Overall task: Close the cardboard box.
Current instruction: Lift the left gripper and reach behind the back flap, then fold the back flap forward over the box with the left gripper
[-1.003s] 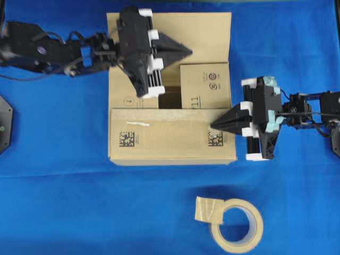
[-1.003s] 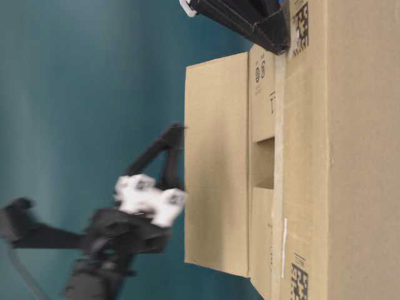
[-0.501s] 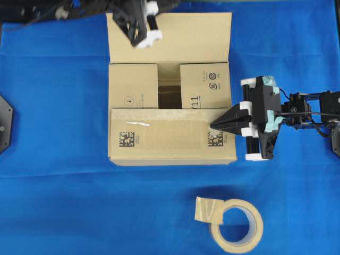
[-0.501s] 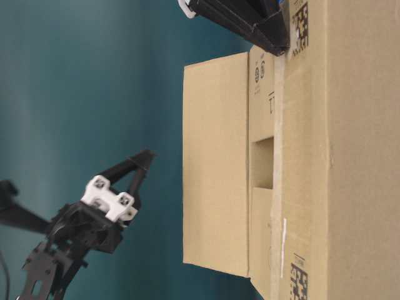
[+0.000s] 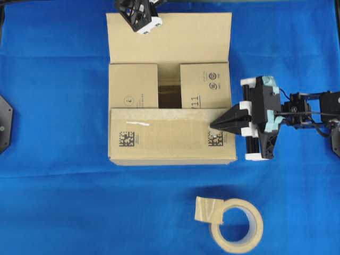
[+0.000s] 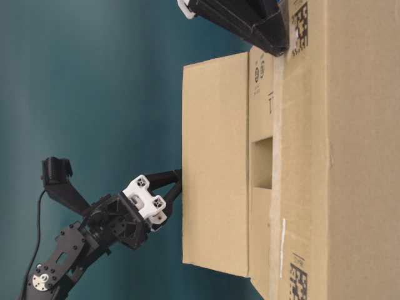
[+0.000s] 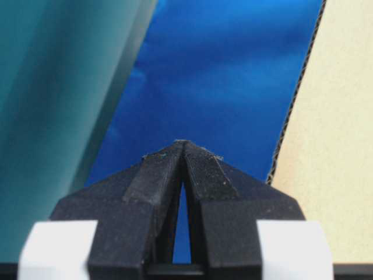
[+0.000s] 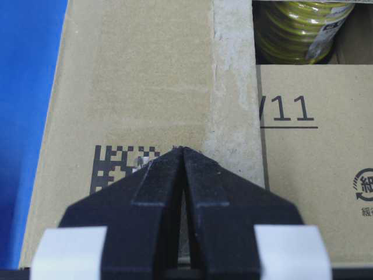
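The cardboard box [image 5: 170,154] lies mid-table. Its near flap [image 5: 170,135], printed with data-matrix codes, is folded down over the two side flaps [image 5: 133,85] [image 5: 204,85]. A gap between them shows the inside. The far flap [image 5: 170,37] still stands open. My right gripper [image 5: 213,126] is slightly open, its tip resting on the near flap's right end by a code [image 8: 119,166]. My left gripper [image 6: 180,178] is shut and empty. Its tip is just beyond the far flap's edge. In the left wrist view the flap's edge [image 7: 291,116] runs right of the tip [image 7: 182,143].
A roll of tan tape [image 5: 236,223] with a loose end lies near the front of the blue cloth [image 5: 58,175]. A yellow coil [image 8: 297,26] sits inside the box. The left arm's wrist [image 5: 139,11] hangs over the far flap's top edge.
My left gripper has left the box's opening, swung back past the far flap and come down behind it, its tip still clear of the flap. The right gripper has not moved.
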Available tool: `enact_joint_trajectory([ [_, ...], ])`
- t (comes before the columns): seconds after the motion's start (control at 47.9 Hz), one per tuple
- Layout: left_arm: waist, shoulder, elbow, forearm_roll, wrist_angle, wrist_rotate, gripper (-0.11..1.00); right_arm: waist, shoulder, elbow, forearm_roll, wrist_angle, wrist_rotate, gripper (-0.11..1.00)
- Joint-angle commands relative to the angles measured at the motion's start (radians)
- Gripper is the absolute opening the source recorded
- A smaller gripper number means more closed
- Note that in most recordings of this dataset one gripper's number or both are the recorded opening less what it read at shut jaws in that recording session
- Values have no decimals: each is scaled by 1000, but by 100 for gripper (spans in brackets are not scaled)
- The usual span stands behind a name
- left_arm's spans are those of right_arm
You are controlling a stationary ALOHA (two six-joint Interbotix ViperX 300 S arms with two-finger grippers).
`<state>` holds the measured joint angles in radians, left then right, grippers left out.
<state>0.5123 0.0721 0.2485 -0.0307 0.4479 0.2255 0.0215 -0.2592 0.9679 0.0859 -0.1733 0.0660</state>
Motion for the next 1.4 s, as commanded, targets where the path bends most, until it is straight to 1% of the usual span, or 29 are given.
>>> enact_joint_trajectory([
  [0.0, 0, -15, -26, 0, 2, -2, 0, 3, -5, -14, 0, -11, 0, 0],
  [0.251, -12, -18, -26, 0, 17, -5, 0, 3, -3, -14, 0, -9, 0, 0],
  [0.46, -38, -51, -43, 0, 78, -5, 0, 3, -3, -14, -2, -11, -9, 0],
  [0.627, -57, -84, -37, 2, 123, -12, 0, 3, -5, -15, -3, -11, -9, 0],
  [0.878, -129, -147, -31, 0, 198, -38, 0, -2, -5, -17, -6, -26, -12, 0],
  [0.94, -149, -160, -20, 0, 204, -41, 0, -2, -5, -17, -6, -31, -12, 0],
  [1.024, -167, -172, 2, 2, 206, -63, 0, -6, -5, -17, -6, -34, -14, 0],
  [1.149, -201, -202, 55, -3, 201, -78, 0, -6, -5, -18, -6, -37, -12, 0],
  [1.275, -242, -238, 114, -3, 170, -107, 0, -8, -5, -18, -6, -37, -14, 0],
  [1.379, -281, -267, 172, -3, 117, -150, 0, -11, -6, -20, -6, -37, -14, 0],
])
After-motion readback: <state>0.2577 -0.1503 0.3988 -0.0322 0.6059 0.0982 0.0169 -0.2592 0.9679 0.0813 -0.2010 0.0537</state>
